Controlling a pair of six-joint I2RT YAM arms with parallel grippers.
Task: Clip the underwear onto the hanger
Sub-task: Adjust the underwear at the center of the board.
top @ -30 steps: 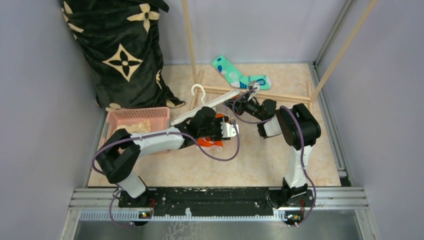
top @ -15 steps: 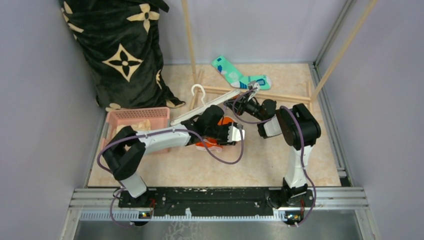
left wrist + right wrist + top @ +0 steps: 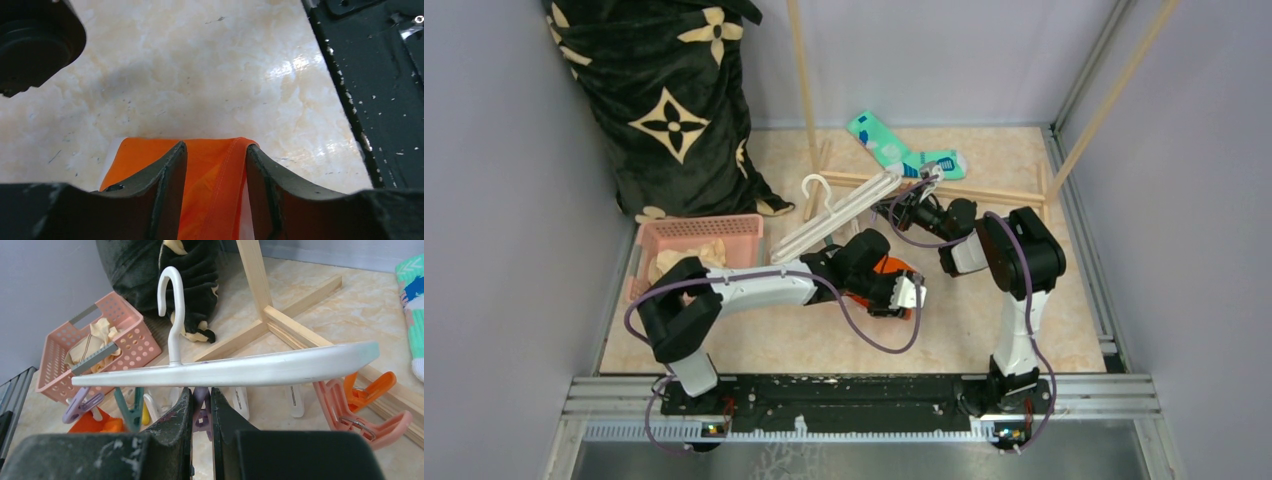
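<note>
Table [image 3: 969, 320]: beige marbled top, grey walls on three sides, both arm bases at the near edge.
Black plush bundle [image 3: 664, 110]: dark cover with cream flower shapes, standing in the far left corner.
Wooden rack [image 3: 256, 275]: pale poles rising from a base of flat bars at the far middle of the table.
Pink basket [image 3: 724, 230]: slotted plastic, at the left, in front of the plush bundle.
The hanger [image 3: 250, 370]: white frame, hook up and lifted off the table. In the top view it slants from near the basket up to the rack's base bars.
The underwear [image 3: 137, 152]: bright orange, bunched on the table near its centre, on the near side of the hanger. It lies under the left wrist, with a white edge showing at one side.
Left gripper [image 3: 215, 155]: reached across to the table's centre, jaws part-way apart and closing on a fold of the underwear — orange cloth shows in the gap between both fingers.
Right gripper [image 3: 201, 400]: under the hanger's frame, jaws almost together, closed on the hanger by one lilac clothespin [image 3: 201, 415].
Teal sock [image 3: 894, 150]: patterned, flat at the far side, just beyond the rack's base bars.
Cream cloth [image 3: 686, 260]: crumpled inside the pink basket.
Other clothespins: an orange one [image 3: 372, 386] and a pink one [image 3: 340, 407] dangle at the frame's right end — a teal one [image 3: 127, 405] hangs towards the left.
</note>
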